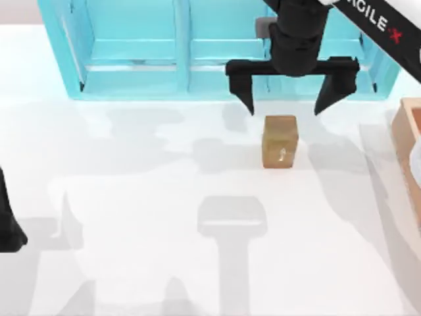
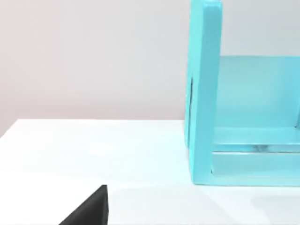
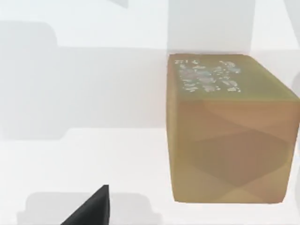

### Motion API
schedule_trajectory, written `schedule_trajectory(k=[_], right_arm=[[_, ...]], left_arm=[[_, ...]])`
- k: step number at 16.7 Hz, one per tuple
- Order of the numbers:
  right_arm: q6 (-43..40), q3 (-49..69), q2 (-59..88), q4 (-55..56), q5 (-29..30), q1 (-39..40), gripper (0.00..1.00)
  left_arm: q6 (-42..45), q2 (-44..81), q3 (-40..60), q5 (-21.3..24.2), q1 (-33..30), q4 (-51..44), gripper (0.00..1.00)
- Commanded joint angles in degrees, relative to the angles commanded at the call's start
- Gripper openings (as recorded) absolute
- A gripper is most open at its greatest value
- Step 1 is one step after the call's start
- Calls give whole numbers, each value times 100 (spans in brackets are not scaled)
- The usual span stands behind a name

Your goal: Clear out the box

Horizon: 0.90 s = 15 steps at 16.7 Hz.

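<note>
A small glossy brown cube [image 1: 280, 141] rests on the white table, a little right of centre; the right wrist view shows it close up [image 3: 227, 133]. My right gripper [image 1: 289, 102] hovers just behind the cube, wide open, its two black fingers spread and holding nothing. The tan box [image 1: 408, 141] shows as a wooden wall at the right edge of the table, well to the right of the cube. My left arm [image 1: 8, 227] is parked at the left edge of the table.
A big turquoise three-bay shelf [image 1: 138, 52] runs along the back of the table, right behind my right gripper; its end wall [image 2: 201, 93] stands in the left wrist view. Open white tabletop lies in front of the cube.
</note>
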Motion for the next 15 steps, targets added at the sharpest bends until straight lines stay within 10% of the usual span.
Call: schedule_trajectory(k=[8,15], right_arm=[[-393,-373,-328,76,-7,-383,100],[-2946,-2745,-1968,669,-35,-2972,100]], left_arm=[[0,0,0,0,0,0,100],[0,0,0,0,0,0,100]])
